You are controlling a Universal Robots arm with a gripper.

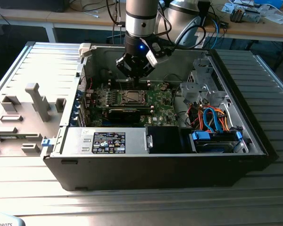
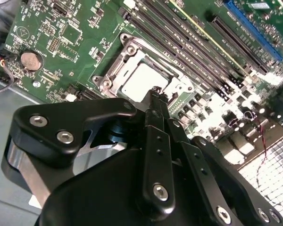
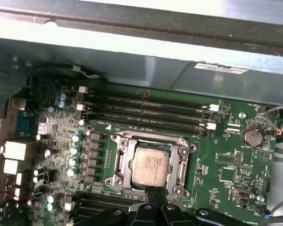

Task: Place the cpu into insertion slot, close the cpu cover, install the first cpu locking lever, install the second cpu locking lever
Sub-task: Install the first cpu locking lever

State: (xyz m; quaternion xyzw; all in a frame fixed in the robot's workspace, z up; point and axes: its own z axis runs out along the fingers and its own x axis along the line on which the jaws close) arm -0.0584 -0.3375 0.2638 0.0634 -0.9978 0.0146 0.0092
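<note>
Item: small square silver-grey cpu point(image 3: 151, 165), seated flat in the silver-rimmed square insertion slot point(image 3: 119, 160) on the green motherboard point(image 3: 226, 150), evidently placed. Thin silvery metal cpu cover point(image 3: 184, 162) lay down around the chip, framing it through its window. Black-fingered gripper point(image 2: 153, 94) hung just above the socket's edge, fingers drawn together on nothing, presumably for pressing rather than grasping. Open black computer case point(image 1: 155, 169) held the board.

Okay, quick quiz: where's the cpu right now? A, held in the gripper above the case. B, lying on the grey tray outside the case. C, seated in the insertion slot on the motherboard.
C: in both wrist views the cpu lies inside the insertion slot, beyond the gripper.
</note>
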